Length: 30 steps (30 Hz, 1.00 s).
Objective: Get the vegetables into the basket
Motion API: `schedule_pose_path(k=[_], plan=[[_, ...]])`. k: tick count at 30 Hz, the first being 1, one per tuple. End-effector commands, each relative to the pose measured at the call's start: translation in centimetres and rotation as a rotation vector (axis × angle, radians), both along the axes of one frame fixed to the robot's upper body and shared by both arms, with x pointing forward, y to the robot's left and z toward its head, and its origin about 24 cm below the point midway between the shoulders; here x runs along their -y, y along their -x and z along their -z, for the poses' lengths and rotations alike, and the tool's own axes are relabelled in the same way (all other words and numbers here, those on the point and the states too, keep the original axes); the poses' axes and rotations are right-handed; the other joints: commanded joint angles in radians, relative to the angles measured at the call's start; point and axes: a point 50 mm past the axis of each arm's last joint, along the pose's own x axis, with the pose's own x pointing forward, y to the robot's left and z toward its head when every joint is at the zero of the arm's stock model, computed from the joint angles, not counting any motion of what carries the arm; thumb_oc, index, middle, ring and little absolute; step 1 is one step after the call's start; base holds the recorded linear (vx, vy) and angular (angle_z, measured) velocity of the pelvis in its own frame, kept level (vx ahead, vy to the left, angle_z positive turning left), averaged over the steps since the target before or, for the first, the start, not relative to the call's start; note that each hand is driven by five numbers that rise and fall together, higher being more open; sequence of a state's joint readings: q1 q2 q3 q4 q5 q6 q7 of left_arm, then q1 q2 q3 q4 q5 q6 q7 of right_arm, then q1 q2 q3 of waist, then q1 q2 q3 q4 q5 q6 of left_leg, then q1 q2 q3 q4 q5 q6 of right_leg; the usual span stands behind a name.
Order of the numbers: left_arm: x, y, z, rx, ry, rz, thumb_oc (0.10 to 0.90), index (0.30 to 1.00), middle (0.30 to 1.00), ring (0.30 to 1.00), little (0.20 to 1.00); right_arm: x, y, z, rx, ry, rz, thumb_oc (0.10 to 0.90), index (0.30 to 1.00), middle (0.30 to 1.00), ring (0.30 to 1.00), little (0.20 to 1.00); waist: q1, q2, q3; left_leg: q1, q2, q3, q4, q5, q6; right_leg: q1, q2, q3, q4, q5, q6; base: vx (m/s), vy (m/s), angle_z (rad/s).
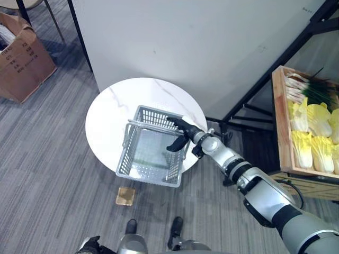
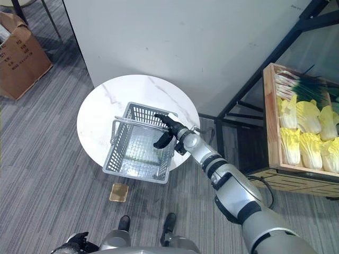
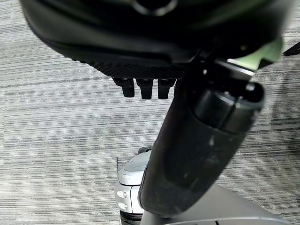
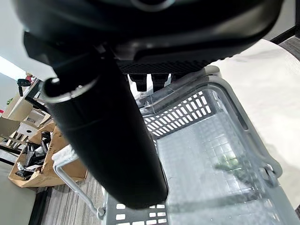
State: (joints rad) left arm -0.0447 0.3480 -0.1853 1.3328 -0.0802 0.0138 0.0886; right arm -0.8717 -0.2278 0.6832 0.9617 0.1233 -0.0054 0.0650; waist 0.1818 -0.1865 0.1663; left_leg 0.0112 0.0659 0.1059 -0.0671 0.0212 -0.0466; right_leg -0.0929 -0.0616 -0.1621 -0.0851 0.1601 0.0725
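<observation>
- A grey plastic basket point(image 1: 151, 153) sits on a round white table point(image 1: 106, 119), at the edge near the robot.
- The right hand point(image 1: 181, 132) is over the basket's right rim, with fingers straight and thumb hanging down inside. It holds nothing.
- The left hand point(image 3: 145, 70) hangs low over the grey carpet point(image 1: 47, 174). Its fingers are open and it holds nothing.
- The vegetables, yellow cabbages point(image 1: 312, 135) and green onions point(image 1: 315, 90), lie in a wooden crate point(image 1: 282, 132) well apart on the right.
- A black metal rack point(image 1: 275, 63) stands between the table and the crate.
- A cardboard box point(image 1: 21, 58) sits far left.
- A small tan square point(image 1: 125, 196) lies on the carpet below the table.
</observation>
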Motion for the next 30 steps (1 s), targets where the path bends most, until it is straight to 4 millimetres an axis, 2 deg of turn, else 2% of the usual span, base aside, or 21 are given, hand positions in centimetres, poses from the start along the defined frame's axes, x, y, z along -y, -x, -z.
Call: schedule_pose_path(k=[1, 8, 10, 11, 16, 18, 19, 20, 22, 24, 28, 29, 30], plan=[[-0.4, -0.9, -0.3, 0.025, -0.019, 0.001, 0.900, 1.000, 1.000, 1.000, 1.000, -1.5, -1.8, -4.4, 0.136, -0.012, -0.042, 0.400, 0.300, 0.300, 0.300, 0.300, 0.025, -0.027, 0.015, 0.000, -0.031, 0.037, -0.001, 0.010, 0.011, 0.077, -0.071, 0.080, 0.041, 0.005, 0.094, 0.00, 0.000, 0.00], [-0.2, 0.0, 0.0, -0.017, -0.006, 0.002, 0.900, 1.000, 1.000, 1.000, 1.000, -0.7, -0.9, -2.7, 0.090, -0.023, -0.051, 0.400, 0.300, 0.300, 0.300, 0.300, 0.006, -0.017, -0.003, 0.028, -0.034, 0.042, -0.005, 0.004, 0.014, 0.095, -0.075, 0.088, 0.045, 0.002, 0.094, 0.00, 0.000, 0.00], [-0.1, 0.4, 0.1, -0.033, -0.002, 0.004, 0.900, 1.000, 1.000, 1.000, 1.000, -0.4, -0.7, -2.8, 0.097, -0.020, -0.063, 0.400, 0.300, 0.300, 0.300, 0.300, 0.002, -0.014, -0.009, 0.036, -0.036, 0.043, -0.007, 0.002, 0.015, 0.098, -0.077, 0.087, 0.048, 0.001, 0.094, 0.00, 0.008, -0.05], [0.1, 1.0, 0.3, -0.052, 0.004, 0.009, 0.900, 1.000, 1.000, 1.000, 1.000, 0.9, -0.3, -3.0, 0.113, -0.031, -0.068, 0.400, 0.300, 0.300, 0.300, 0.300, -0.007, -0.004, -0.022, 0.046, -0.035, 0.045, -0.010, 0.000, 0.016, 0.106, -0.082, 0.083, 0.054, -0.002, 0.095, 0.00, 0.018, -0.11], [0.9, 1.5, 0.6, -0.074, 0.023, 0.037, 0.900, 1.000, 1.000, 1.000, 1.000, 2.4, 1.1, -2.7, 0.132, -0.056, -0.092, 0.400, 0.300, 0.300, 0.300, 0.300, -0.019, 0.016, -0.039, 0.058, -0.035, 0.042, -0.006, -0.011, 0.019, 0.116, -0.083, 0.075, 0.055, -0.016, 0.097, 0.01, 0.013, -0.02], [1.2, 2.2, 0.8, -0.098, 0.043, 0.056, 0.900, 1.000, 1.000, 1.000, 1.000, 6.0, 2.9, -3.0, 0.171, -0.077, -0.066, 0.400, 0.300, 0.300, 0.300, 0.300, -0.047, 0.037, -0.065, 0.079, -0.032, 0.047, 0.002, -0.024, 0.019, 0.133, -0.083, 0.076, 0.052, -0.028, 0.098, 0.05, 0.039, 0.03], [1.2, 2.2, 0.8, -0.098, 0.043, 0.057, 0.900, 1.000, 1.000, 1.000, 1.000, 6.0, 2.9, -3.0, 0.170, -0.077, -0.065, 0.400, 0.300, 0.300, 0.300, 0.300, -0.046, 0.038, -0.065, 0.079, -0.032, 0.047, 0.002, -0.024, 0.019, 0.133, -0.083, 0.076, 0.052, -0.028, 0.098, 0.04, 0.028, -0.01], [1.3, 2.4, 0.9, -0.104, 0.051, 0.058, 0.900, 1.000, 1.000, 1.000, 1.000, 7.7, 3.5, -2.6, 0.164, -0.074, -0.028, 0.400, 0.300, 0.300, 0.300, 0.300, -0.058, 0.045, -0.074, 0.086, -0.031, 0.050, 0.002, -0.027, 0.018, 0.139, -0.084, 0.076, 0.051, -0.030, 0.098, 0.03, 0.026, -0.07], [1.5, 2.8, 1.0, -0.121, 0.063, 0.072, 0.900, 1.000, 1.000, 1.000, 1.000, 9.3, 4.4, -2.0, 0.154, -0.063, -0.003, 0.400, 0.300, 0.300, 0.300, 0.300, -0.069, 0.055, -0.087, 0.097, -0.029, 0.054, -0.001, -0.028, 0.017, 0.146, -0.084, 0.076, 0.049, -0.030, 0.099, 0.03, 0.032, -0.07], [1.6, 3.0, 1.1, -0.135, 0.070, 0.086, 0.900, 1.000, 1.000, 1.000, 1.000, 11.8, 5.4, -1.4, 0.149, 0.003, 0.043, 0.400, 0.300, 0.300, 0.300, 0.300, -0.086, 0.066, -0.101, 0.101, -0.029, 0.056, -0.005, -0.027, 0.016, 0.148, -0.084, 0.078, 0.050, -0.029, 0.100, 0.00, 0.000, 0.00], [2.2, 2.8, 1.2, -0.146, 0.087, 0.130, 0.900, 1.000, 1.000, 1.000, 1.000, 14.8, 7.5, 0.0, 0.110, 0.031, 0.123, 0.400, 0.300, 0.300, 0.300, 0.300, -0.121, 0.087, -0.117, 0.100, -0.030, 0.059, -0.016, -0.018, 0.012, 0.138, -0.085, 0.083, 0.057, -0.022, 0.101, -0.04, 0.011, -0.07], [2.2, 2.8, 1.2, -0.146, 0.087, 0.130, 0.900, 1.000, 1.000, 1.000, 1.000, 14.8, 7.5, 0.0, 0.110, 0.031, 0.123, 0.400, 0.300, 0.300, 0.300, 0.300, -0.121, 0.087, -0.117, 0.100, -0.030, 0.059, -0.016, -0.018, 0.012, 0.138, -0.085, 0.083, 0.057, -0.022, 0.101, -0.05, -0.013, -0.09], [2.6, 2.3, 1.3, -0.133, 0.098, 0.152, 0.900, 1.000, 1.000, 1.000, 1.000, 16.6, 9.0, 1.2, 0.073, 0.047, 0.183, 0.400, 0.300, 0.300, 0.300, 0.300, -0.145, 0.101, -0.123, 0.098, -0.031, 0.066, -0.020, -0.011, 0.010, 0.129, -0.084, 0.087, 0.063, -0.018, 0.102, -0.04, -0.018, -0.12]])
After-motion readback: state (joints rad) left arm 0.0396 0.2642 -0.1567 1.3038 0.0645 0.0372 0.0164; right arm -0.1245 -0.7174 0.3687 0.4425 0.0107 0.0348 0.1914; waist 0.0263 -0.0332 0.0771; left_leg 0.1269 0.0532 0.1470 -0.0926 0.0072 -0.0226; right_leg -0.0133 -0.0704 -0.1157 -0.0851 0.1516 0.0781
